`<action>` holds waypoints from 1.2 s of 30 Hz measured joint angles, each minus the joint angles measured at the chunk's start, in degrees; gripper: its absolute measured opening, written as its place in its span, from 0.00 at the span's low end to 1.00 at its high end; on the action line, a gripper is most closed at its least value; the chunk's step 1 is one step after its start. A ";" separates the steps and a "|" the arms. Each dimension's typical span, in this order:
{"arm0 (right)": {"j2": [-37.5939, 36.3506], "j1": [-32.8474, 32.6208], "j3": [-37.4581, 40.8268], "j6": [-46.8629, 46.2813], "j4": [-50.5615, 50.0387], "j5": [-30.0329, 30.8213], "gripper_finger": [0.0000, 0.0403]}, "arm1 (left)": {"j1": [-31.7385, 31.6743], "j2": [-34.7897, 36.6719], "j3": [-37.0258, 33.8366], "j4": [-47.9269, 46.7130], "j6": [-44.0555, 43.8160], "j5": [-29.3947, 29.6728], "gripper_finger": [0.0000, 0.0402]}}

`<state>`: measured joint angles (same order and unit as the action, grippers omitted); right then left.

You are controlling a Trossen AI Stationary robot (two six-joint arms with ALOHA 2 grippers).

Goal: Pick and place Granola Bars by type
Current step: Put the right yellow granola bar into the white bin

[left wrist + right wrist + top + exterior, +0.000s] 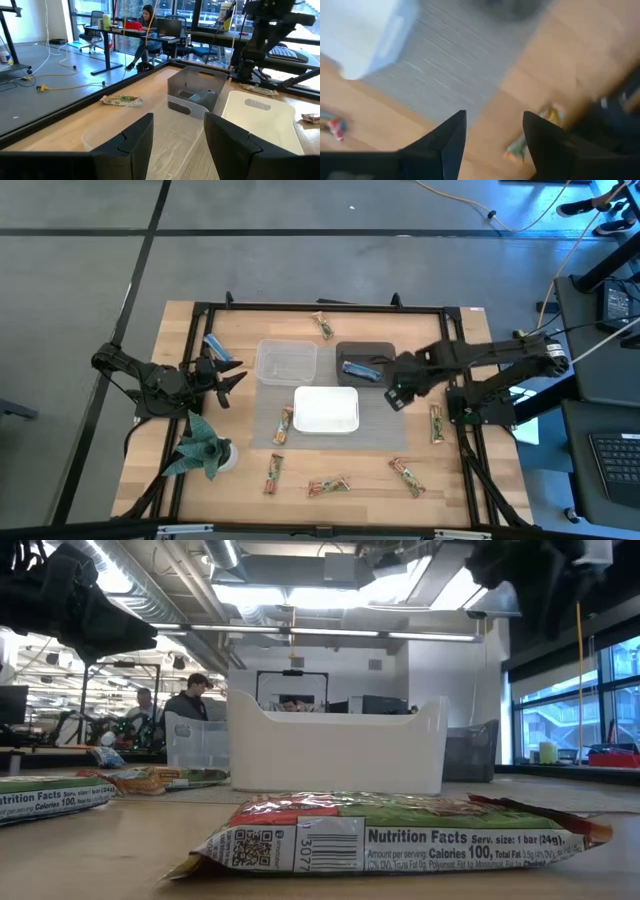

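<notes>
Tan granola bars lie flat around the table: one at the far edge [323, 326], one beside the white tub [284, 425], several along the near edge [329, 486] and one at the right [436, 423]. A blue bar [217, 347] lies at the left, and another blue bar [360, 368] lies in the dark tub [365, 348]. My right gripper [398, 395] [495, 115] hangs open above the table, just right of the white tub [326, 410], pointing down, with nothing between its fingers. My left gripper [235, 375] [177, 120] is open and level, left of the clear tub [287, 363].
A green paper plant figure [200, 445] stands at the near left. The three tubs sit on a grey mat [380, 425] in the middle. A black frame rail [320, 308] runs round the table. People sit at desks in the room beyond.
</notes>
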<state>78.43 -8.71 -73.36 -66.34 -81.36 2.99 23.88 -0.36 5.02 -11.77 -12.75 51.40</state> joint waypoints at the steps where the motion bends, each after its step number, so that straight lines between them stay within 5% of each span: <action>1: 0.01 -1.41 0.04 -2.57 -0.66 -0.04 0.49 | 0.00 0.00 0.00 0.03 -0.02 0.00 0.42; 11: -0.08 -12.20 5.13 -18.01 -0.36 -0.86 0.49 | 0.00 0.00 0.00 0.42 -0.07 0.00 0.42; 25: -1.18 -14.43 23.30 -34.08 0.83 -7.25 0.56 | 0.02 0.00 0.00 0.42 -0.04 0.61 0.42; 36: -1.18 -14.41 28.06 -32.43 9.60 -8.04 0.56 | 0.01 0.00 0.00 0.42 -0.12 3.15 0.42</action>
<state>77.25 -23.11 -45.30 -98.76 -71.77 -5.05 23.89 -0.36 5.02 -11.35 -12.87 54.54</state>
